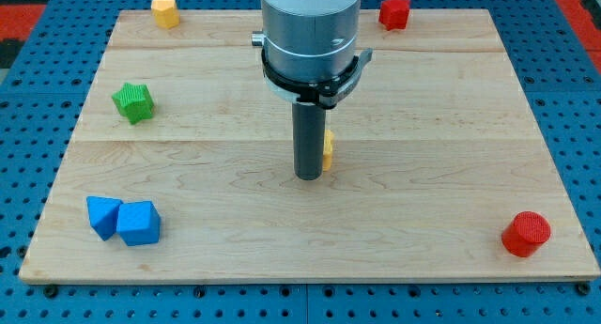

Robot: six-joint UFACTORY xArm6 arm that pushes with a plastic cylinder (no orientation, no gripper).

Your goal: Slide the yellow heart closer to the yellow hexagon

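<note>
Claw there is none on this arm – it ends in a straight dark rod, so nothing spreads, presses together or pinches, and my tip (308, 177) is the only working end. It stands on the bench (423, 174) near the middle of the wooden board, under the broad grey cylinder of the arm (310, 28) that comes down from the view's top.

Just to the view's right of the rod a sliver of yellow shows – the yellow heart (328, 149), mostly hidden behind the rod, so its shape cannot be made out from here. It sits right beside the rod, a little above my tip in the view; whether the two touch I cannot tell.

At the view's top left corner of the board, well apart from the heart, lies the yellow hexagon (165, 11).

Other blocks are scattered toward the edges. On the view's left side, below the hexagon, sits a green star (133, 101). Near the bottom left corner two blue blocks lie touching each other: a blue triangular block (102, 216) on the left and a blue cube (140, 223) on its right. By the top right edge rests a red star-like block (394, 11), while a red cylinder (526, 234) sits near the bottom right corner
</note>
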